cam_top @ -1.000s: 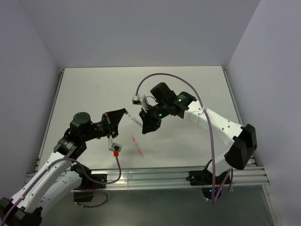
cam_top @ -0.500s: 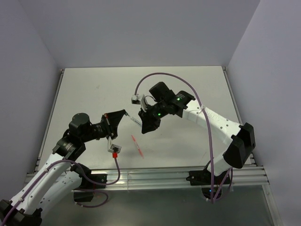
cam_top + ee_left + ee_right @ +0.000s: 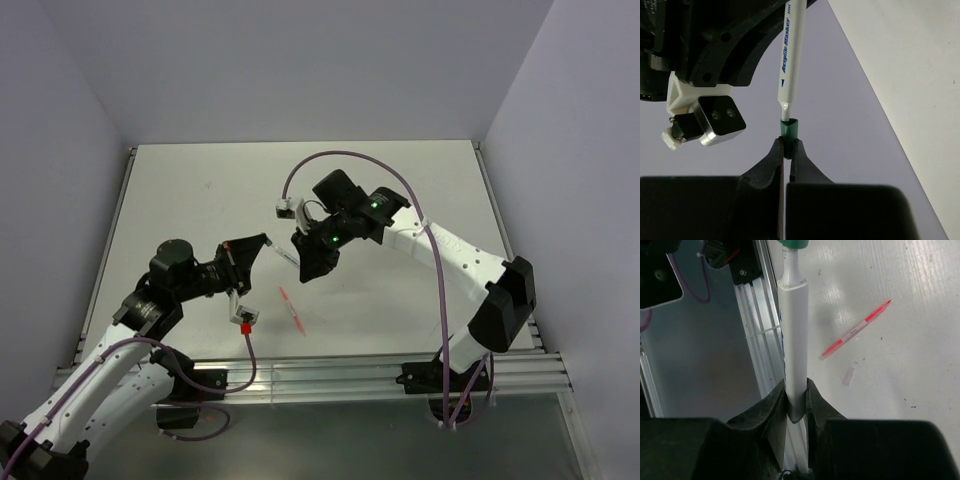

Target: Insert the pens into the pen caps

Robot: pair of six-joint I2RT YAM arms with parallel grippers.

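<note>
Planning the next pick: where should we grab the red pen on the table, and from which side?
I'd take the red pen at mid-barrel, straight down from above, closing across its length. It lies flat and diagonal on the table with nothing touching it, so both long sides look free.

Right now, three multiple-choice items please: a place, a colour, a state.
1. Where is the red pen? A. on the table B. in the left jaws C. in the right jaws
2. What colour is the cap in the left jaws? A. black B. green C. clear
3. The right jaws are: A. wide open, empty B. shut on the white pen C. shut on the red pen
Answers: 1 A, it lies flat on the table; 2 B, the left wrist view shows it green; 3 B, they clamp the white pen.
</note>
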